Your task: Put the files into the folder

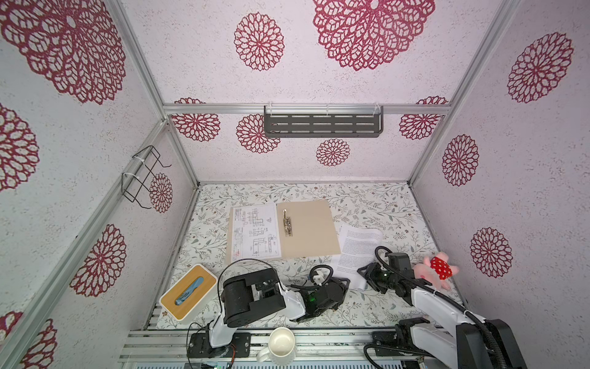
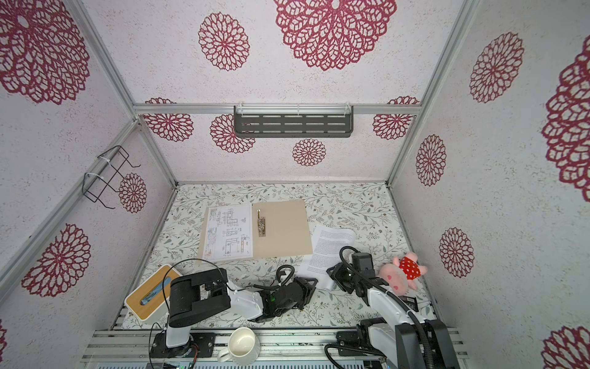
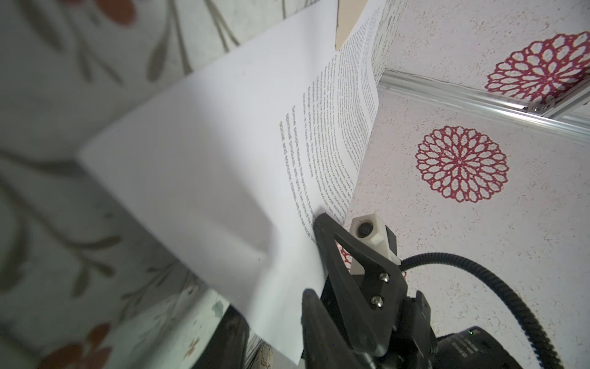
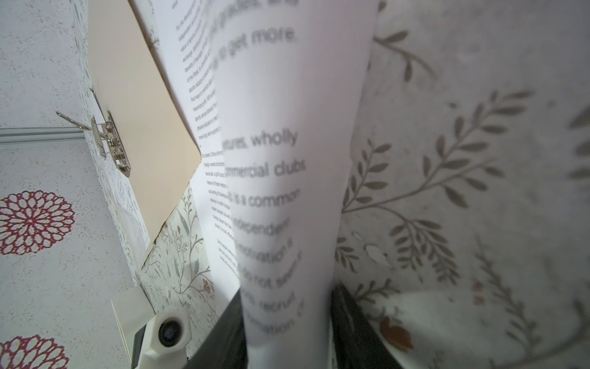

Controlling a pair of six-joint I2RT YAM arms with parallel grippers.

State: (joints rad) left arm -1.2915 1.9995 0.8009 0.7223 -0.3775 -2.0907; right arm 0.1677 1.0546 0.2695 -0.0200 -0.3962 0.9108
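Observation:
The beige folder [image 1: 309, 226] [image 2: 284, 226] lies open on the table, its metal clip [image 1: 287, 223] [image 4: 111, 140] near the fold. On its left half rests the line-drawing file [image 1: 255, 231] [image 2: 228, 231]. The printed-text file [image 1: 357, 246] [image 2: 332, 246] lies right of the folder with its near end lifted and curled. My right gripper [image 1: 364, 281] [image 4: 289, 297] is shut on that curled end. My left gripper [image 1: 346, 286] [image 3: 271, 306] reaches across to the sheet's near corner. Its jaws stand apart, with the text file's [image 3: 223, 159] corner between them.
A bamboo-topped tissue box [image 1: 188, 292] stands at the near left. A white mug [image 1: 281, 345] sits on the front rail. A pink plush toy [image 1: 437, 270] lies beside the right arm. A dark shelf [image 1: 322, 123] and a wire rack [image 1: 143, 175] hang on the walls.

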